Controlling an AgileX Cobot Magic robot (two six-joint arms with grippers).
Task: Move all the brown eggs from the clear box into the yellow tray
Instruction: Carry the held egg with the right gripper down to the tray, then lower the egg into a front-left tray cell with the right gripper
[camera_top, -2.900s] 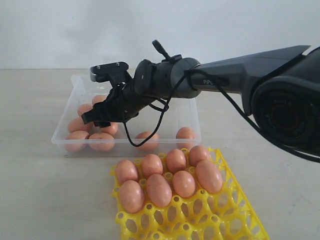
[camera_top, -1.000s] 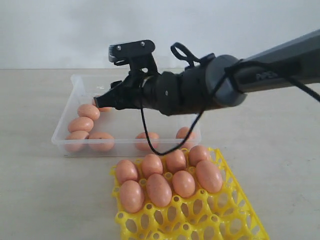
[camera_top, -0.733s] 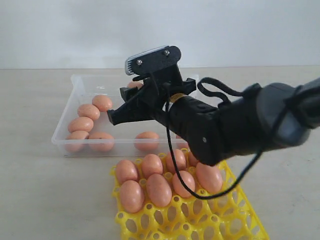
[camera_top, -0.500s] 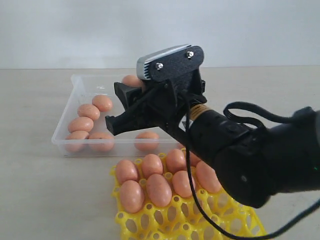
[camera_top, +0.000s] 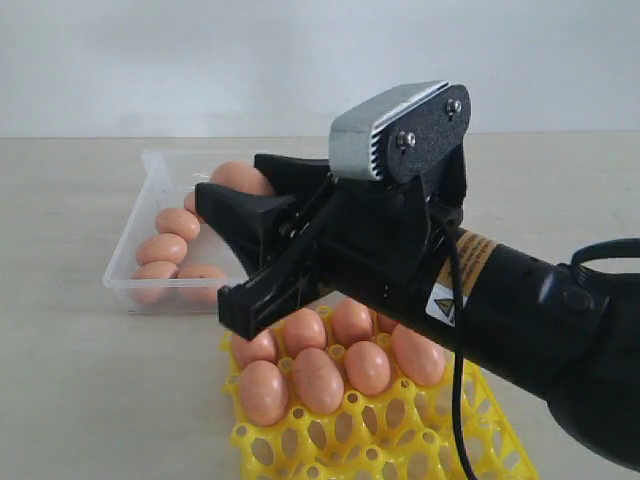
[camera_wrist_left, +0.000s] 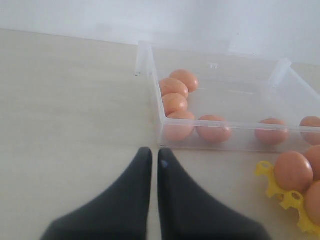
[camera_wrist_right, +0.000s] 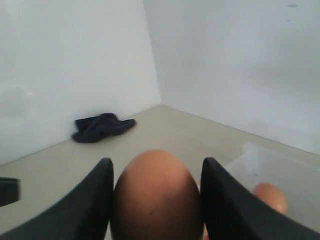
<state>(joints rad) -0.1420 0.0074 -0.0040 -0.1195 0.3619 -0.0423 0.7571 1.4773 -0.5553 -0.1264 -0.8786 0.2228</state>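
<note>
My right gripper (camera_top: 230, 192) is shut on a brown egg (camera_top: 239, 177) and holds it in the air above the near wall of the clear box (camera_top: 125, 285), close to the exterior camera. In the right wrist view that held egg (camera_wrist_right: 155, 197) fills the gap between the two black fingers (camera_wrist_right: 97, 200). Several brown eggs (camera_top: 165, 247) lie at the box's left end. The yellow tray (camera_top: 400, 440) in front carries several eggs (camera_top: 318, 378) in its rear cups. My left gripper (camera_wrist_left: 151, 156) is shut and empty, low over the table before the box corner (camera_wrist_left: 159, 125).
A dark cloth (camera_wrist_right: 102, 126) lies on the table by the wall in the right wrist view. My right arm hides the box's right half in the exterior view. The left wrist view shows more eggs (camera_wrist_left: 270, 131) along the box's front wall.
My right gripper closed on an egg at the box's left end, lifted it out and swung right and toward the exterior camera, over the tray's rear.
</note>
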